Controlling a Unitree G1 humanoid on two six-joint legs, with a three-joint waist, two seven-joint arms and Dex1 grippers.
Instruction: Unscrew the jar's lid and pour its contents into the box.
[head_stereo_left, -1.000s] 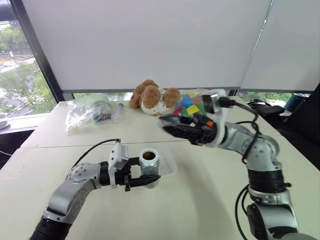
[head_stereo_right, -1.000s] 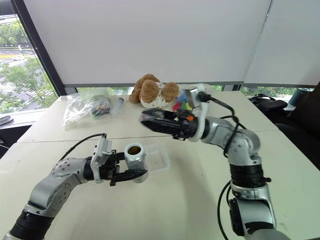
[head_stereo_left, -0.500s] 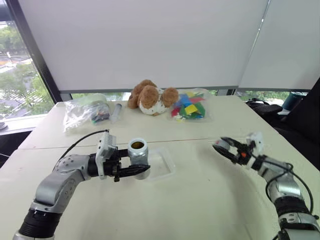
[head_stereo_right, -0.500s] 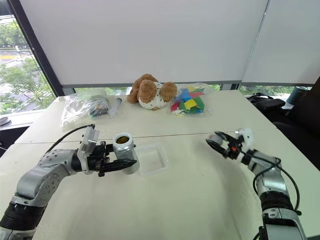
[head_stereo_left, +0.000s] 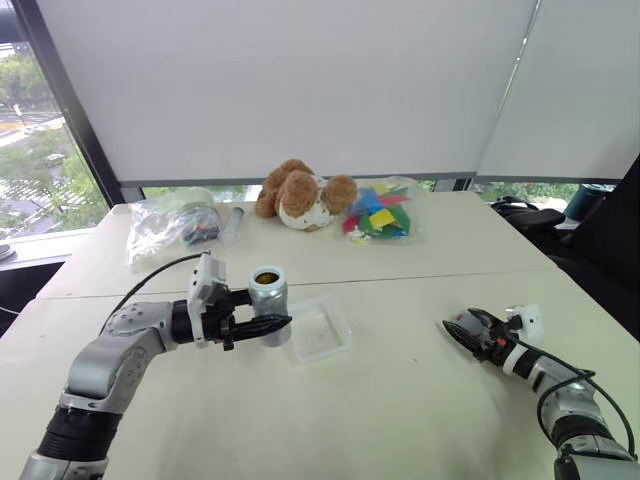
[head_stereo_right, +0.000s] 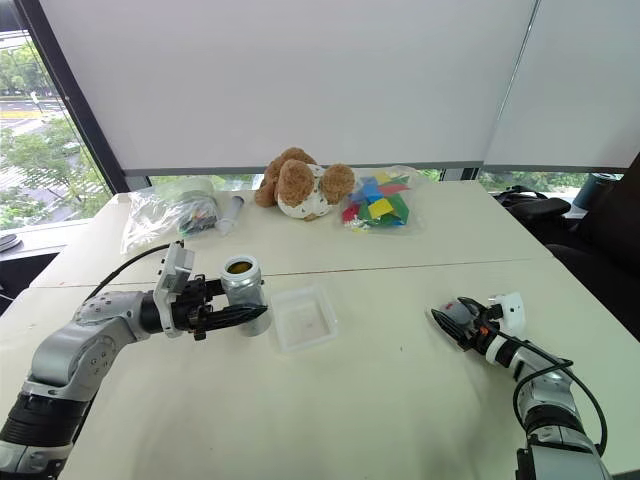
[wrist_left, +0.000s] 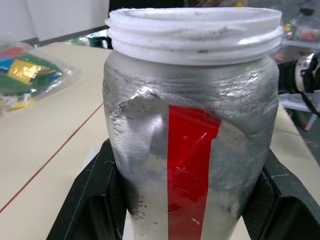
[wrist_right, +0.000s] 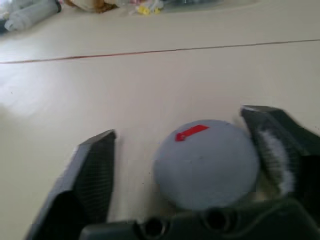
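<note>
One jar (head_stereo_left: 268, 302), uncapped and upright with brown contents (head_stereo_left: 266, 276) at its mouth, is pinched by the left gripper (head_stereo_left: 262, 327) just beside the box's (head_stereo_left: 320, 331) left edge. Bare surface (head_stereo_left: 400, 380) lies between box and right gripper (wrist_right: 187, 175), whose fingers are spread around the lid (wrist_right: 206, 162), near the right edge.

Left gripper (head_stereo_left: 262, 326) clamped, arm raised; right gripper (head_stereo_left: 462, 328) low (fingers (wrist_right: 92, 170) parted), apparently resting on the surface.

Office-like room: pale table (head_stereo_left: 420, 400), roller blinds (head_stereo_left: 300, 90), big windows (head_stereo_left: 40, 150).
</note>
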